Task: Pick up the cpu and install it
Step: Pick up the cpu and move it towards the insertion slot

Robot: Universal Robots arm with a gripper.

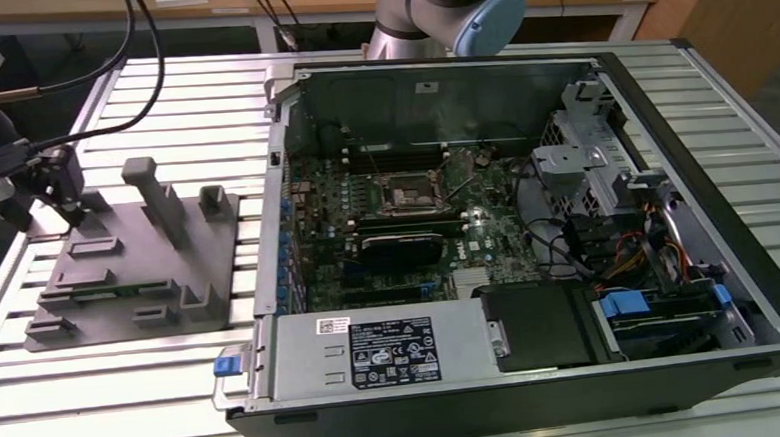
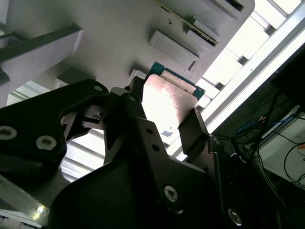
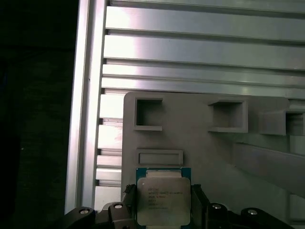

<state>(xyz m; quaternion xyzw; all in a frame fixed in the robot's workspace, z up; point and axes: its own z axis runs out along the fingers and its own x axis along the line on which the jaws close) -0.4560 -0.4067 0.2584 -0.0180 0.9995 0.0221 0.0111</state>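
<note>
The tool [image 3: 163, 206] is clenched on the cpu [image 3: 163, 193], its fingers [image 2: 193, 133] against two opposite edges, directly over the grey tray [image 3: 205, 148] on the slatted surface [image 3: 190, 47]. Small printed lines cross the cpu's metal top.

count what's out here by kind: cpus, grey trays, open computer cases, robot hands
cpu: 1
grey tray: 1
open computer case: 1
hand: 1
total: 4
</note>
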